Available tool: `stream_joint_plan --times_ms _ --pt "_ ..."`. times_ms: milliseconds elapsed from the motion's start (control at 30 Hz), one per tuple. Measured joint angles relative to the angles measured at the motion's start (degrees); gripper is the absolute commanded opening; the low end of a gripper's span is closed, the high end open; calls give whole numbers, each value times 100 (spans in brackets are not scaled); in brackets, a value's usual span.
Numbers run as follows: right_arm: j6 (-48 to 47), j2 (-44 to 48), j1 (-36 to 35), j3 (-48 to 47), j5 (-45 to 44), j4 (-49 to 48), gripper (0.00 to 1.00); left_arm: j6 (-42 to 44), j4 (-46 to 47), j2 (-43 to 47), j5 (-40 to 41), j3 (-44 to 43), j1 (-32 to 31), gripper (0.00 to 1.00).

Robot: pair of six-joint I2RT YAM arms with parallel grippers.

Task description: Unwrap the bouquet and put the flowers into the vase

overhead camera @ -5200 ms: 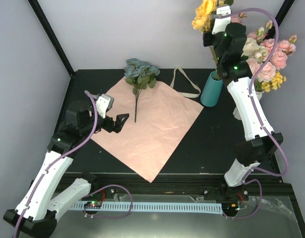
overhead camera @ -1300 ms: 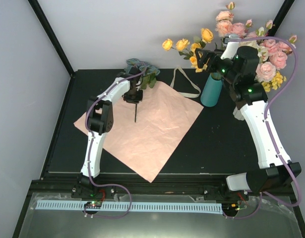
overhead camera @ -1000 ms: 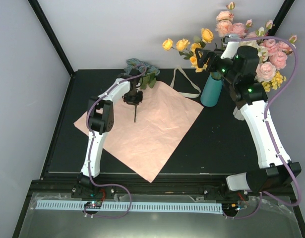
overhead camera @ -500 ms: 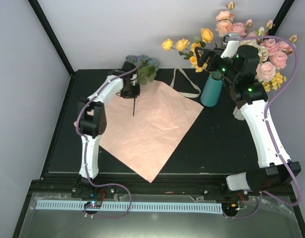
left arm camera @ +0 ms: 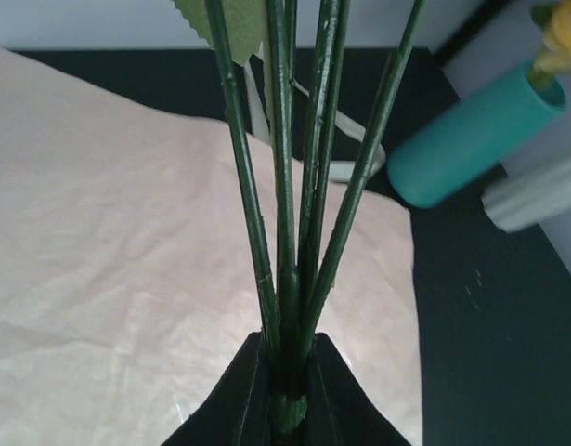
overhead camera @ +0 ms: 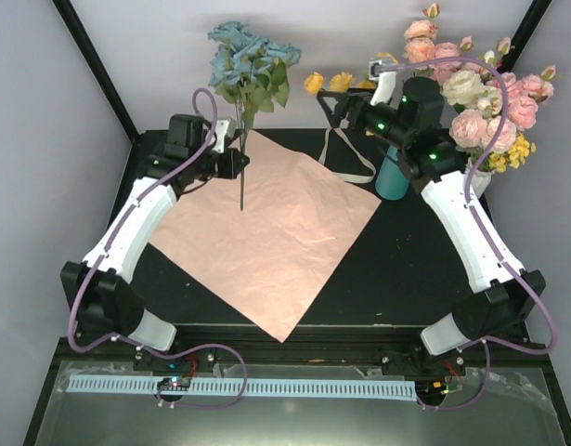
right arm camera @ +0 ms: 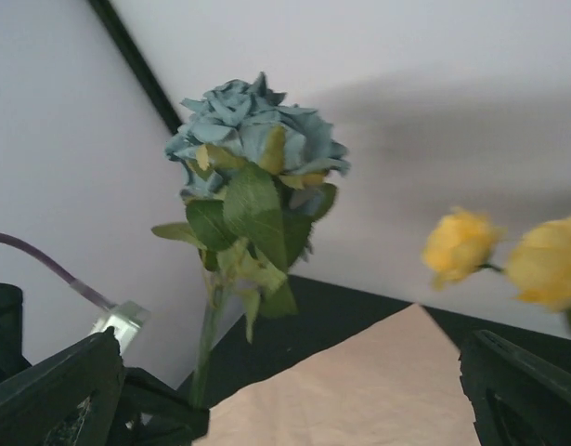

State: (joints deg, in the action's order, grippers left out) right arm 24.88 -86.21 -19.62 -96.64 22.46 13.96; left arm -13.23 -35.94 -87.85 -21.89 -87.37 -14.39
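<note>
Lifted off crumpled pink wrapping paper (overhead camera: 266, 232) since prev frame: blue-bloomed artificial flower bunch (overhead camera: 248, 58), now upright, upper centre-left. Stems clenched btwn jaws of left gripper (left arm camera: 287, 381). Spread wide at upper right, just left of smooth teal cylinder vase (overhead camera: 393, 177): right gripper (overhead camera: 341, 111).

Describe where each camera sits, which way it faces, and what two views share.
Top external: high behind the bases, looking down on the table; both arms show.
Left wrist: on the left arm, looking along the blue flowers stems to the pink paper and teal vase; left end effector shut on the stems.
Right wrist: on the right arm, facing the flower heads; open right end effector, fingers at the bottom corners.
Shared: top and left wrist both show paper and vase.
</note>
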Motion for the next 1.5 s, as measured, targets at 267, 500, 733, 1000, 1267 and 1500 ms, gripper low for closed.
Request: stream_joint_plan --times_ms 267,500,733,1000,1267,1500 --pt "-7 -332 -658 -186 210 -107 100 435 83 1226 -796 1447 -28 2" --pt "-28 -870 -933 -911 210 195 100 907 66 2131 -1029 1794 -114 2" --pt "87 -1180 -1106 -1296 468 262 94 1121 -26 2505 -1040 1998 -260 2" --pt "581 -1244 -1276 -1307 1082 -192 29 1119 -39 2704 -1051 2151 -411 2" --pt "739 -1241 -1287 -1237 1257 -251 3 1049 48 2881 -1003 2280 -481 34" --pt "601 -1161 -1287 -1187 1191 -236 2 953 208 3093 -820 2326 -487 83"
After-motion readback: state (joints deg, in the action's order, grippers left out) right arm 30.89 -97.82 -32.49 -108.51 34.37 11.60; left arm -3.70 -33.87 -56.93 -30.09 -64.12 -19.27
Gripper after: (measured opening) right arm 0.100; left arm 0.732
